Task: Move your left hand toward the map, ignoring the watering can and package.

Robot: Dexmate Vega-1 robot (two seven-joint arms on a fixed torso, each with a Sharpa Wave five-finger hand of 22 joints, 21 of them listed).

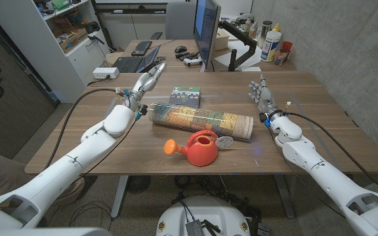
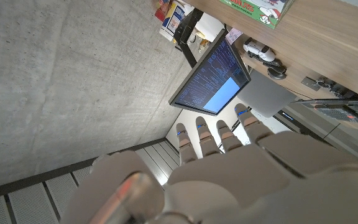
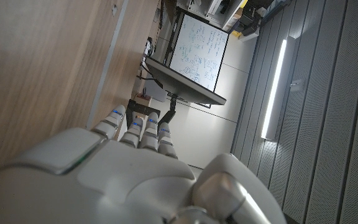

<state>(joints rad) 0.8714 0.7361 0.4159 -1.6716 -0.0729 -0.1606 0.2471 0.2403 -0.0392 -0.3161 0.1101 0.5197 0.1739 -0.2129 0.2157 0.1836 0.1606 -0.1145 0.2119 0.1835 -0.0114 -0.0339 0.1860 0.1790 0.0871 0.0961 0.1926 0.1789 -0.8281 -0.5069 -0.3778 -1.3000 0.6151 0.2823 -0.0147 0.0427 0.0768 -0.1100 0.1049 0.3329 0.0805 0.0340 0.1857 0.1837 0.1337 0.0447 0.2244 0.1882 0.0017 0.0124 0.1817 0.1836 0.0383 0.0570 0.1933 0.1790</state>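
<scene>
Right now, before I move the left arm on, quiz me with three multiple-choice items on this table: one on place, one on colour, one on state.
1. Where does the watering can stand relative to the rolled map?
A. Nearer the robot than the map
B. Behind the map
C. On top of the map

2. What colour is the watering can's body?
A. Blue
B. Red
C. Green

3. What is the left robot hand doing?
A. Gripping the map
B. Pinching the package
C. Holding nothing, fingers extended

Key: 1 A, in the head view the can sits on the robot's side of the map. 2 B, red body with an orange spout. 3 C, the hand is above the table, clear of everything.
</scene>
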